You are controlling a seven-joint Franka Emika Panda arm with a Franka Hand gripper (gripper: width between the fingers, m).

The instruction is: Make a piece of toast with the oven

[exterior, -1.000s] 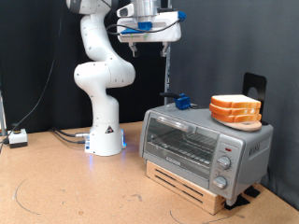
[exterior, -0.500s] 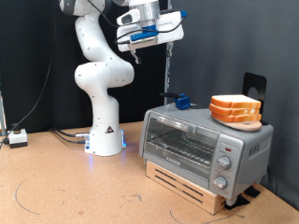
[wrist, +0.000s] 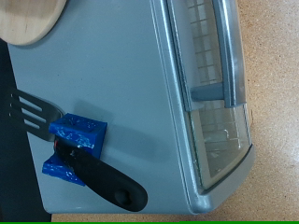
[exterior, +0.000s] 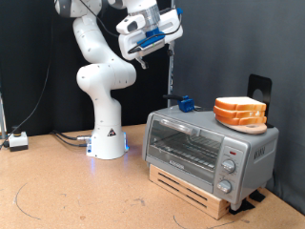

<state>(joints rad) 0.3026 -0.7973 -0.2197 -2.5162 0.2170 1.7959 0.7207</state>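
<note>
While the white-and-blue two-finger gripper [exterior: 145, 50] hangs tilted high above the boxy silver-grey toaster oven [exterior: 210, 148], its jaws are open. The orange-crusted bread slices [exterior: 240, 112] sit piled on the oven's top, beside a black spatula in a blue holder [wrist: 79, 151].

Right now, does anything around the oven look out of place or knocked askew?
Nothing looks spilled or damaged. The oven sits square on its wooden pallet with the door shut. The bread slices are stacked neatly on its top, and a spatula in a blue holder also lies up there. The gripper is high above, clear of everything.
</note>
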